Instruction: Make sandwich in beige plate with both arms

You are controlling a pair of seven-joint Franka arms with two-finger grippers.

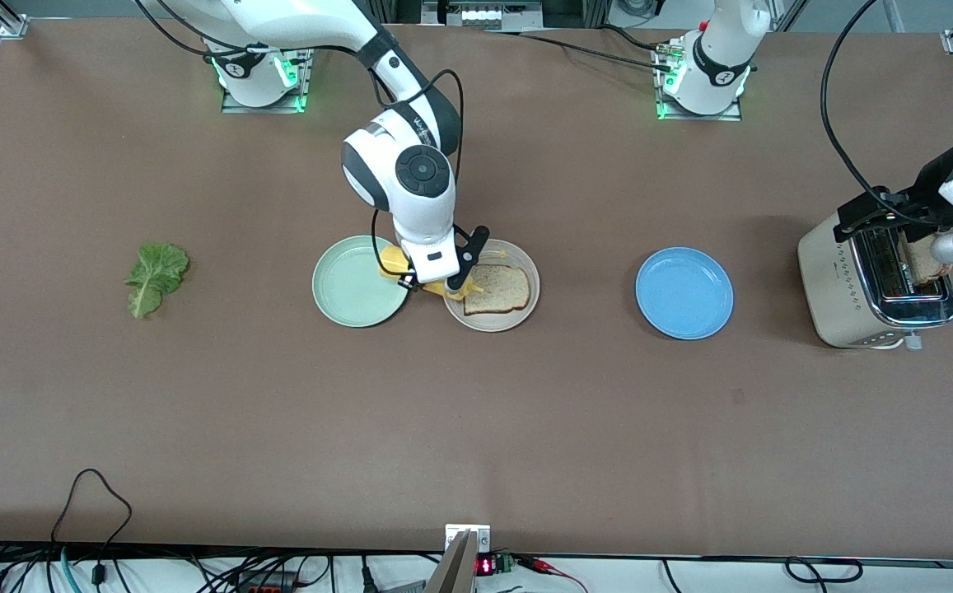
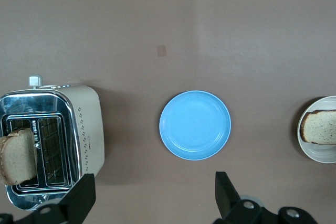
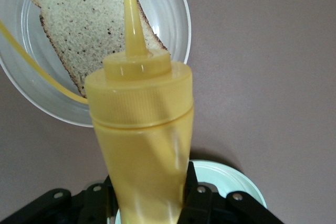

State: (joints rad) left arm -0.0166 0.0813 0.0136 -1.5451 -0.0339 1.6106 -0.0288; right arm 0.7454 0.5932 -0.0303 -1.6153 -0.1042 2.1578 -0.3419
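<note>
Right gripper (image 1: 443,284) clamped on a yellow squeeze bottle (image 3: 142,129) over the beige plate (image 1: 517,317) at frame centre holding one bread slice (image 1: 498,290), left gripper (image 2: 152,200) spread wide and empty over the toaster (image 1: 855,288) at right edge, a slice (image 2: 18,156) in its slot, mint plate (image 1: 352,288) and blue plate (image 1: 684,293) bare.

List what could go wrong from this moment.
1. The yellow squeeze bottle in the right gripper points toward the bread slice, but near the beige plate rim; mustard may land on the table.
2. The left gripper, jaws open, may clip the toaster reaching its slice.
</note>
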